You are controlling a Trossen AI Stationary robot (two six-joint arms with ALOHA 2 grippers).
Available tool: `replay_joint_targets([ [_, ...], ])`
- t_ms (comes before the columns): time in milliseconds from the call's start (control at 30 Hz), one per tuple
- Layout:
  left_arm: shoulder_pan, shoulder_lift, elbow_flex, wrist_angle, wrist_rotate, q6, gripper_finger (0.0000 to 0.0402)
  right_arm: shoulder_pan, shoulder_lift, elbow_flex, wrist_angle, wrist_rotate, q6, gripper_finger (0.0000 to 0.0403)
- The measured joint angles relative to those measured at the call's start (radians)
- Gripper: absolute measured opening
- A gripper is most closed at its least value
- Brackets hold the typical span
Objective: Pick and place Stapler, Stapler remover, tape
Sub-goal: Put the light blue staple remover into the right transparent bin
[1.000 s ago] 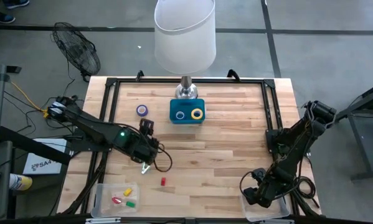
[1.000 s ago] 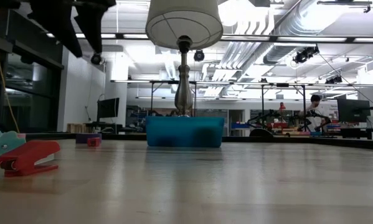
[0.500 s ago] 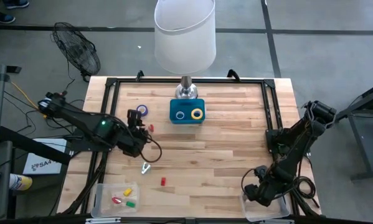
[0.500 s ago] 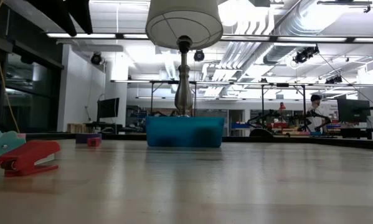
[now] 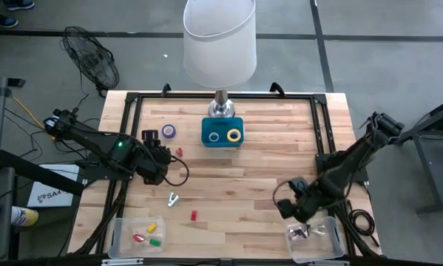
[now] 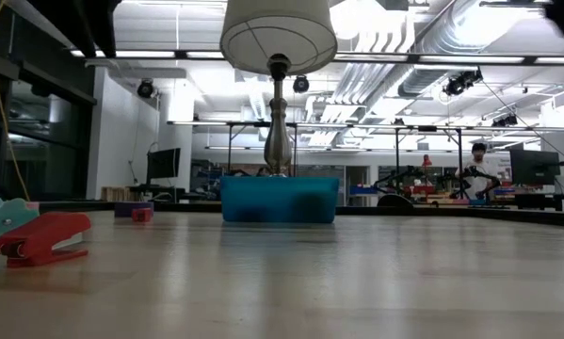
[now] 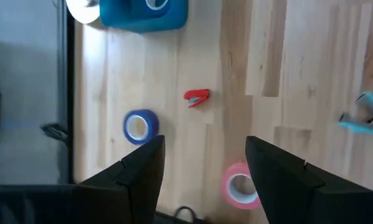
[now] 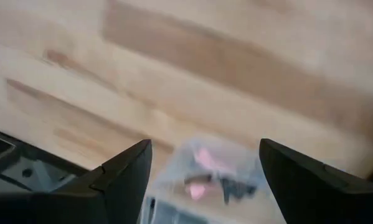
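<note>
The left gripper [image 5: 159, 157] hangs over the wooden surface [image 5: 251, 177] with its fingers [image 7: 142, 177] apart and nothing between them. Just ahead of those fingers lie a blue roll of tape [image 7: 139, 126] and a pink roll of tape [image 7: 240, 188], and a little farther ahead sits the small red stapler [image 7: 197, 97]. Off to one side of the fingers is the light-blue staple remover [image 7: 365, 115], and far ahead stands a blue tray [image 7: 144, 11] at the foot of a lamp [image 5: 220, 44]; in the high view that tray holds a yellow roll of tape [image 5: 234, 135]. The right gripper [image 5: 289, 206] hovers near a clear plastic box [image 5: 314, 235], its fingers [image 8: 121, 174] spread wide and empty, with the box and some small pinkish and dark items inside it just past the fingertips. No readable writing shows on any of these things.
</note>
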Motion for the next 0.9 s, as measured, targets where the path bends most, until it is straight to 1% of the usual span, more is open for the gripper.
replay_joint_targets([
  [133, 0.0, 0.0, -0.004, -0.018, 0.002, -0.104, 0.0217, -0.119, -0.028, 0.0, -0.037, 0.048, -0.263, 0.0289],
  [200, 0.0, 0.0, -0.025, -0.014, 0.012, -0.169, 0.0217, -0.185, -0.035, 0.0, -0.042, 0.066, -0.406, 0.0289],
  [333, 0.0, 0.0, -0.095, 0.004, 0.088, -0.318, 0.0217, -0.319, -0.035, 0.0, -0.041, 0.079, -0.659, 0.0289],
  [433, 0.0, 0.0, -0.161, 0.07, 0.171, -0.408, 0.0217, -0.41, -0.035, 0.0, -0.041, 0.106, -0.821, 0.0289],
  [567, 0.0, 0.0, -0.242, 0.187, 0.253, -0.523, 0.0217, -0.523, -0.035, 0.0, -0.035, 0.153, -1.029, 0.0289],
  [767, 0.0, 0.0, -0.348, 0.392, 0.329, -0.656, 0.0217, -0.666, -0.035, 0.0, 0.013, 0.174, -1.32, 0.0289],
  [900, 0.0, 0.0, -0.395, 0.481, 0.391, -0.745, 0.0217, -0.737, -0.035, 0.0, 0.065, 0.169, -1.476, 0.0289],
])
